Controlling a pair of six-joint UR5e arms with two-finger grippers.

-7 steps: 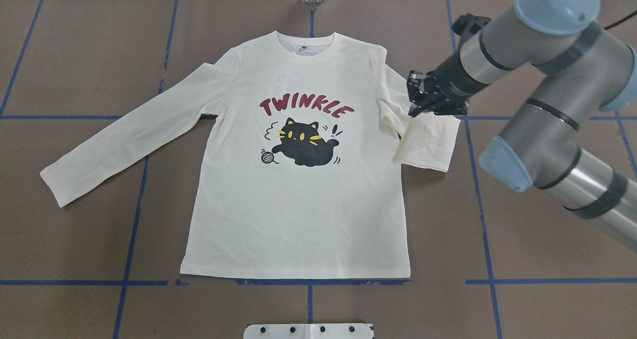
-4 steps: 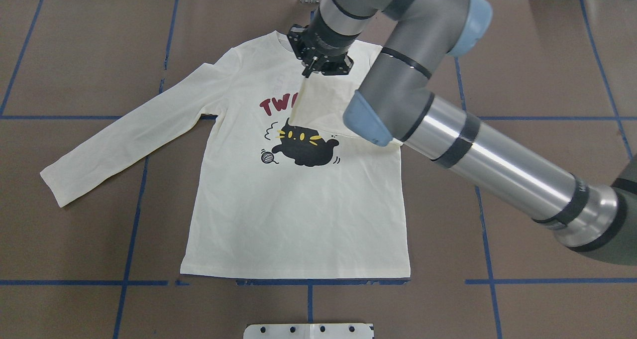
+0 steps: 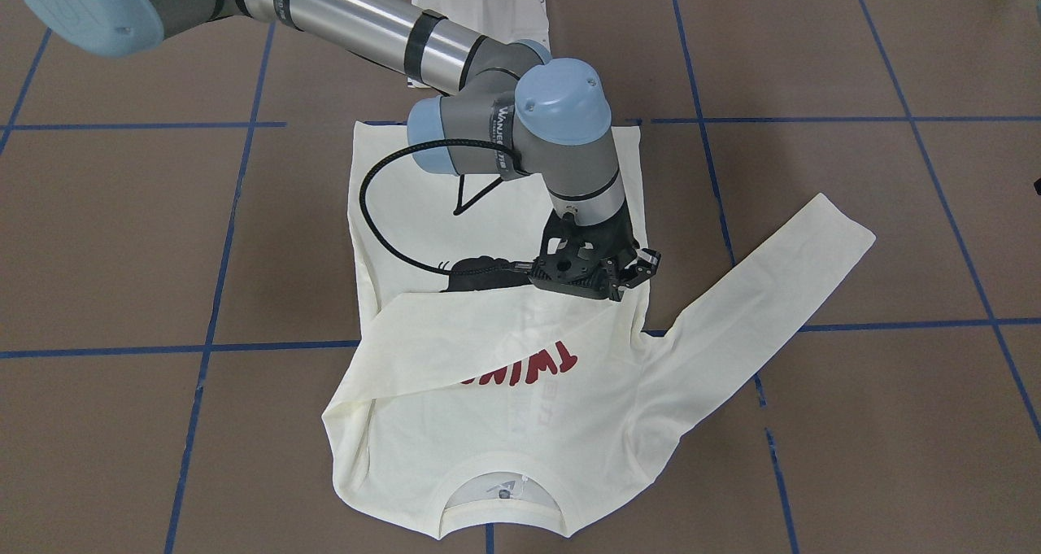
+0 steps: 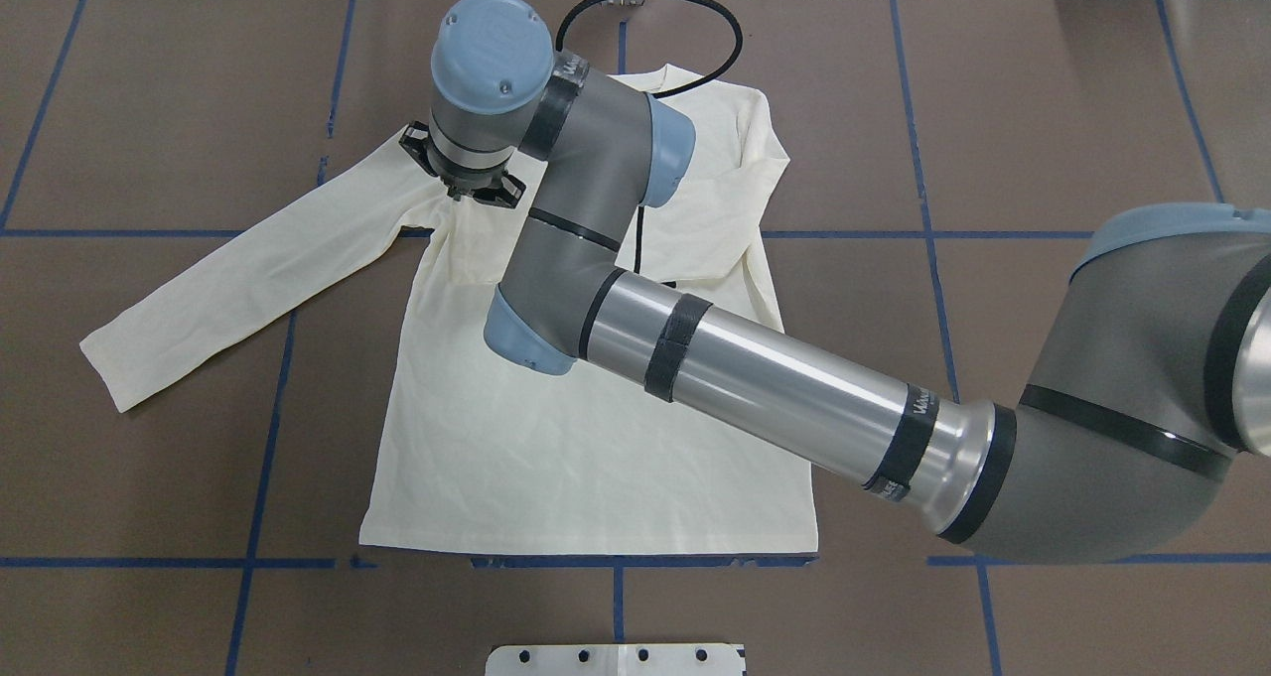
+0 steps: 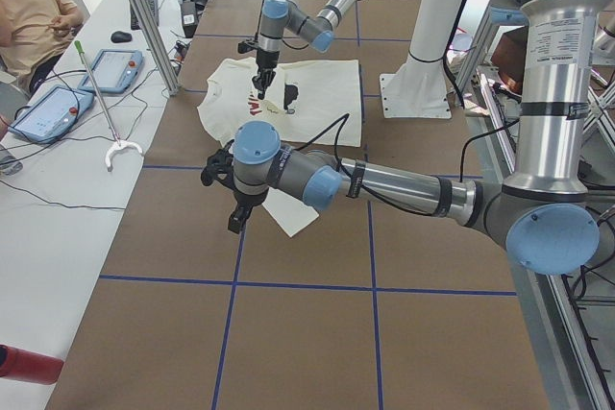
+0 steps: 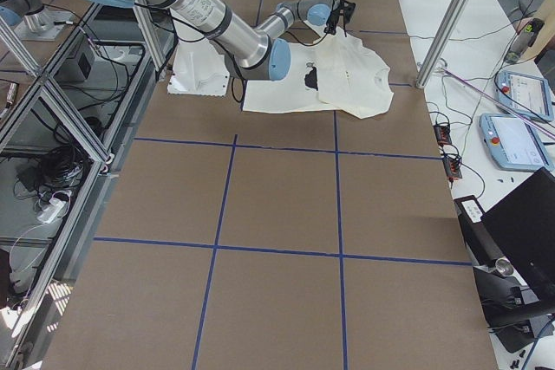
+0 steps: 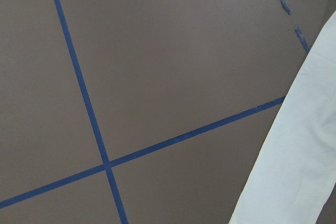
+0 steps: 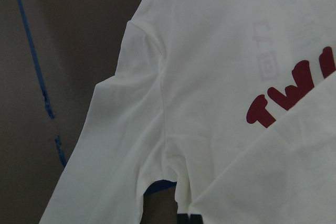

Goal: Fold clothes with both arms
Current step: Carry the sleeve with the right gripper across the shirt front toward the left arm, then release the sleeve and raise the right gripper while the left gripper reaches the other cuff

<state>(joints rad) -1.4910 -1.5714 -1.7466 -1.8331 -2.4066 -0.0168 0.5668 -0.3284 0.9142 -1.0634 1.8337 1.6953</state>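
My right gripper is reaching across the cream T-shirt, pinching the end of the folded-over sleeve by the opposite armpit, with the red lettering half covered. The shirt lies mid-desk, collar toward the far edge, other sleeve stretched out. The left gripper hovers near that cuff; spread or pressed together, I can't tell.
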